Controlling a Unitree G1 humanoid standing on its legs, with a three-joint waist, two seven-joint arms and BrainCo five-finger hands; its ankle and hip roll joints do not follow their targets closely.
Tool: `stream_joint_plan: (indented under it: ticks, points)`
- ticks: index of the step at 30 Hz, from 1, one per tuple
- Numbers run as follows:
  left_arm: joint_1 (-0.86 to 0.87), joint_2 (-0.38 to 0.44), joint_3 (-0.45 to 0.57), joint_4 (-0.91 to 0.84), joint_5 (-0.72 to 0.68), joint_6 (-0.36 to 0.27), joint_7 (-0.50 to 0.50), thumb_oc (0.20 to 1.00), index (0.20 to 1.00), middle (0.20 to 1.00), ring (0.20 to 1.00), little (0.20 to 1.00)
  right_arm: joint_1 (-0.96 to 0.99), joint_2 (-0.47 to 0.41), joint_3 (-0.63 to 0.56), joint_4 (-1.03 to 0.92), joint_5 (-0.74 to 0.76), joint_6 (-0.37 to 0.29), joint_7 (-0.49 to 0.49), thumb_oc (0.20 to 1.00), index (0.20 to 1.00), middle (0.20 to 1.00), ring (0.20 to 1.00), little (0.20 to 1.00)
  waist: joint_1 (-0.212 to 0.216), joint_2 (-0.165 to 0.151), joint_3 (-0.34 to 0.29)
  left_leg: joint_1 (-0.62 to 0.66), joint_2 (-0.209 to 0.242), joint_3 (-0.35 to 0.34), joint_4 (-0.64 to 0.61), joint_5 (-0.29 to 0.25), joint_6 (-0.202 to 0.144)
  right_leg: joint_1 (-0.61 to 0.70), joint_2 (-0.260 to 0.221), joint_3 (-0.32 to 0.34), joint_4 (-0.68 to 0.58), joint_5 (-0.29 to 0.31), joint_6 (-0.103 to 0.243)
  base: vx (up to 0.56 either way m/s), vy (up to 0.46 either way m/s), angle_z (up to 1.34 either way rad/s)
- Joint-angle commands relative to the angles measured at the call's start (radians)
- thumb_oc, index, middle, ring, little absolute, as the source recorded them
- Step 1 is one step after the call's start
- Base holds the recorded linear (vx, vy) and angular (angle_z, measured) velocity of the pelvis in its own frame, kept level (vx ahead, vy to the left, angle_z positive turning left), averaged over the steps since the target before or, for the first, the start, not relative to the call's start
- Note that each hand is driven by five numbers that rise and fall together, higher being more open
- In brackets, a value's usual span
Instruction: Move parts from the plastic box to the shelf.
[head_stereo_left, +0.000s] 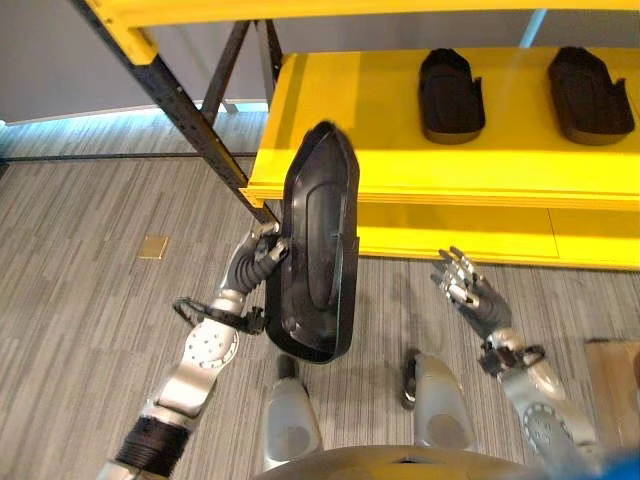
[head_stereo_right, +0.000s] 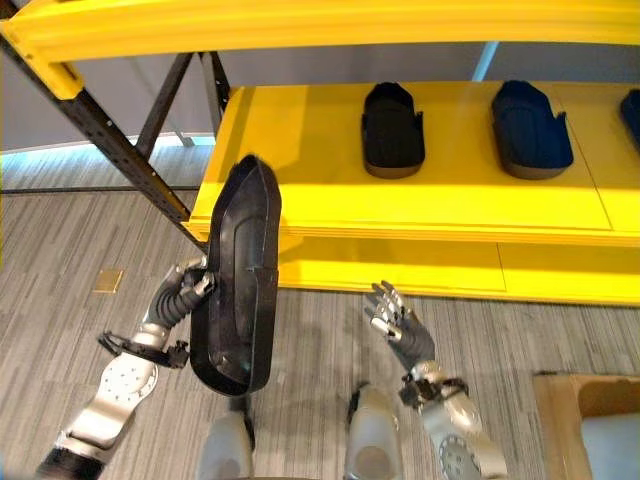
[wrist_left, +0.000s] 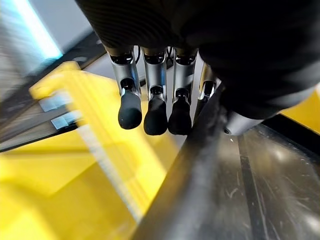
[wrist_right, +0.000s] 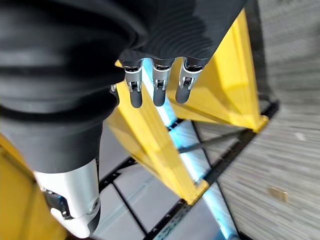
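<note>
Holding a long black part (head_stereo_left: 315, 250) upright, the left hand (head_stereo_left: 262, 256) grips it; three parts (head_stereo_left: 450, 95) sit on the yellow shelf (head_stereo_left: 330, 130); the right hand (head_stereo_left: 466, 290) spreads wide, holding nothing.

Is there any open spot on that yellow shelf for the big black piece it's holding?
Yes. The left stretch of the yellow shelf, between its left edge and the nearest black part, is bare. To the right it gets crowded: a second part sits close by. The left robot hand holds the long black part just before that bare stretch.
</note>
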Motion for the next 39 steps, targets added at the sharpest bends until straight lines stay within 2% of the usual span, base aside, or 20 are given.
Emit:
stream_joint_plan:
  ticks: [1, 3, 5, 8, 10, 11, 12, 14, 15, 16, 17, 19, 21, 22, 26, 29, 34, 39]
  points:
    - [-0.003, 0.095, 0.058, -0.073, 0.014, -0.053, 0.068, 0.200, 0.200, 0.200, 0.200, 0.200, -0.058, 0.049, 0.041, -0.021, 0.033, -0.026, 0.030, 1.000, 1.000, 1.000, 1.000, 1.000, 0.032, -0.085, -0.033, -0.084, 0.051, -0.033, 0.041, 0.019, 0.012, 0.282, -0.082, 0.058, -0.386, 0.145, 0.126, 0.08, 0.051, -0.16]
    - [-0.033, 0.095, 0.047, -0.067, 0.024, -0.052, 0.080, 0.200, 0.200, 0.200, 0.200, 0.200, -0.059, 0.051, 0.043, -0.020, 0.040, -0.027, 0.030, 1.000, 1.000, 1.000, 1.000, 1.000, 0.031, -0.089, -0.034, -0.086, 0.054, -0.027, 0.048, 0.011, 0.011, 0.284, -0.081, 0.060, -0.398, 0.149, 0.128, 0.07, 0.044, -0.14]
    - [-0.197, 0.088, -0.003, -0.018, 0.062, -0.047, 0.133, 0.200, 0.200, 0.200, 0.200, 0.200, -0.079, 0.036, 0.065, -0.029, 0.021, -0.028, 0.032, 1.000, 1.000, 1.000, 1.000, 1.000, 0.008, -0.100, -0.028, -0.099, 0.062, -0.018, 0.074, -0.001, 0.005, 0.268, -0.075, 0.082, -0.408, 0.157, 0.132, 0.07, 0.032, -0.11]
    - [-0.283, 0.073, -0.031, 0.012, 0.075, -0.044, 0.158, 0.200, 0.200, 0.200, 0.200, 0.200, -0.086, 0.032, 0.073, -0.028, 0.022, -0.028, 0.033, 1.000, 1.000, 1.000, 1.000, 1.000, -0.007, -0.102, -0.023, -0.104, 0.067, -0.010, 0.078, -0.002, 0.001, 0.254, -0.071, 0.094, -0.408, 0.159, 0.132, 0.02, 0.019, -0.19]
    - [-0.425, 0.044, -0.079, 0.093, 0.086, -0.028, 0.198, 0.200, 0.200, 0.200, 0.200, 0.200, -0.103, 0.015, 0.098, -0.037, 0.008, -0.026, 0.035, 1.000, 1.000, 1.000, 1.000, 1.000, -0.032, -0.105, -0.016, -0.100, 0.078, 0.003, 0.079, -0.003, -0.004, 0.230, -0.061, 0.119, -0.410, 0.166, 0.130, 0.02, 0.009, -0.25]
    - [-0.425, 0.044, -0.079, 0.093, 0.086, -0.028, 0.198, 0.200, 0.200, 0.200, 0.200, 0.200, -0.103, 0.015, 0.098, -0.037, 0.008, -0.026, 0.035, 1.000, 1.000, 1.000, 1.000, 1.000, -0.032, -0.105, -0.016, -0.100, 0.078, 0.003, 0.079, -0.003, -0.004, 0.230, -0.061, 0.119, -0.410, 0.166, 0.130, 0.00, 0.001, -0.38]
    - [-0.535, 0.019, -0.113, 0.173, 0.052, -0.015, 0.228, 0.200, 0.200, 0.200, 0.200, 0.200, -0.119, 0.003, 0.121, -0.037, 0.005, -0.023, 0.036, 1.000, 1.000, 1.000, 1.000, 1.000, -0.053, -0.108, -0.008, -0.095, 0.089, 0.015, 0.082, -0.005, -0.009, 0.209, -0.053, 0.137, -0.409, 0.170, 0.130, -0.02, -0.001, -0.46]
    - [-0.652, 0.025, -0.149, 0.264, 0.025, -0.002, 0.239, 0.200, 0.200, 0.200, 0.200, 0.200, -0.134, -0.007, 0.127, -0.033, -0.003, -0.018, 0.036, 1.000, 1.000, 1.000, 1.000, 1.000, -0.068, -0.105, -0.003, -0.099, 0.097, 0.027, 0.075, 0.005, -0.012, 0.179, -0.045, 0.152, -0.406, 0.180, 0.131, -0.03, 0.006, -0.55]
    - [-0.758, 0.023, -0.168, 0.350, -0.037, 0.003, 0.268, 0.200, 0.200, 0.200, 0.200, 0.200, -0.141, -0.012, 0.138, -0.025, 0.000, -0.013, 0.039, 1.000, 1.000, 1.000, 1.000, 1.000, -0.087, -0.102, 0.001, -0.102, 0.104, 0.033, 0.071, 0.011, -0.014, 0.154, -0.037, 0.167, -0.403, 0.188, 0.133, -0.03, -0.002, -0.47]
    - [-0.892, 0.046, -0.199, 0.490, -0.096, 0.015, 0.267, 0.200, 0.200, 0.200, 0.200, 0.200, -0.139, -0.018, 0.142, -0.014, 0.007, -0.007, 0.052, 1.000, 1.000, 1.000, 1.000, 1.000, -0.112, -0.100, 0.004, -0.109, 0.113, 0.041, 0.068, 0.021, -0.019, 0.125, -0.029, 0.178, -0.396, 0.195, 0.136, -0.03, -0.011, -0.41]
    - [-0.936, 0.057, -0.213, 0.535, -0.108, 0.020, 0.265, 0.200, 0.200, 0.200, 0.200, 0.200, -0.140, -0.021, 0.146, -0.011, 0.009, -0.005, 0.056, 1.000, 1.000, 1.000, 1.000, 1.000, -0.117, -0.099, 0.004, -0.112, 0.114, 0.044, 0.069, 0.024, -0.022, 0.116, -0.026, 0.182, -0.394, 0.197, 0.136, -0.03, -0.032, -0.34]
    - [-1.100, 0.111, -0.286, 0.749, -0.183, 0.034, 0.234, 0.200, 0.200, 0.200, 0.200, 0.200, -0.137, -0.037, 0.159, 0.000, 0.023, 0.010, 0.076, 1.000, 1.000, 1.000, 1.000, 1.000, -0.138, -0.098, 0.006, -0.119, 0.125, 0.049, 0.072, 0.030, -0.029, 0.084, -0.015, 0.199, -0.379, 0.202, 0.140, -0.02, -0.033, -0.38]
    - [-1.133, 0.113, -0.298, 0.793, -0.216, 0.035, 0.224, 0.200, 0.200, 0.200, 0.200, 0.200, -0.135, -0.040, 0.159, -0.001, 0.028, 0.013, 0.079, 1.000, 1.000, 1.000, 1.000, 1.000, -0.140, -0.099, 0.007, -0.122, 0.128, 0.050, 0.072, 0.032, -0.031, 0.076, -0.014, 0.202, -0.375, 0.203, 0.142, -0.01, -0.023, -0.14]
    - [-1.199, 0.117, -0.320, 0.901, -0.281, 0.038, 0.204, 0.200, 0.200, 0.200, 0.200, 0.200, -0.130, -0.045, 0.168, 0.008, 0.034, 0.021, 0.084, 1.000, 1.000, 1.000, 1.000, 1.000, -0.148, -0.099, 0.008, -0.126, 0.130, 0.052, 0.075, 0.033, -0.034, 0.068, -0.012, 0.205, -0.367, 0.203, 0.143, -0.02, -0.020, -0.07]
    - [-1.312, 0.150, -0.335, 1.083, -0.411, 0.044, 0.170, 0.200, 0.200, 0.200, 0.200, 0.200, -0.121, -0.048, 0.180, 0.020, 0.048, 0.030, 0.092, 1.000, 1.000, 1.000, 1.000, 1.000, -0.159, -0.107, 0.014, -0.129, 0.141, 0.056, 0.084, 0.032, -0.043, 0.049, -0.005, 0.216, -0.360, 0.206, 0.148, -0.01, -0.017, -0.02]
    - [-1.323, 0.178, -0.313, 1.141, -0.476, 0.044, 0.157, 0.200, 0.200, 0.200, 0.200, 0.200, -0.112, -0.044, 0.182, 0.027, 0.059, 0.033, 0.095, 1.000, 1.000, 1.000, 1.000, 1.000, -0.160, -0.111, 0.016, -0.133, 0.146, 0.055, 0.096, 0.027, -0.046, 0.047, -0.003, 0.220, -0.354, 0.204, 0.150, 0.00, -0.014, -0.04]
    - [-1.389, 0.242, -0.342, 1.258, -0.495, 0.079, 0.117, 0.200, 0.200, 0.200, 0.200, 0.200, -0.107, -0.060, 0.173, 0.030, 0.073, 0.038, 0.105, 1.000, 1.000, 1.000, 1.000, 1.000, -0.159, -0.115, 0.012, -0.158, 0.148, 0.048, 0.108, 0.024, -0.052, 0.040, -0.007, 0.215, -0.364, 0.213, 0.157, 0.00, 0.000, 0.00]
    - [-1.442, 0.295, -0.406, 1.307, -0.366, 0.109, 0.111, 0.200, 0.200, 0.200, 0.200, 0.200, -0.091, -0.076, 0.150, 0.037, 0.087, 0.042, 0.123, 1.000, 1.000, 1.000, 1.000, 1.000, -0.161, -0.124, 0.014, -0.193, 0.149, 0.040, 0.135, 0.017, -0.053, 0.020, -0.009, 0.217, -0.359, 0.217, 0.159, -0.01, 0.006, 0.06]
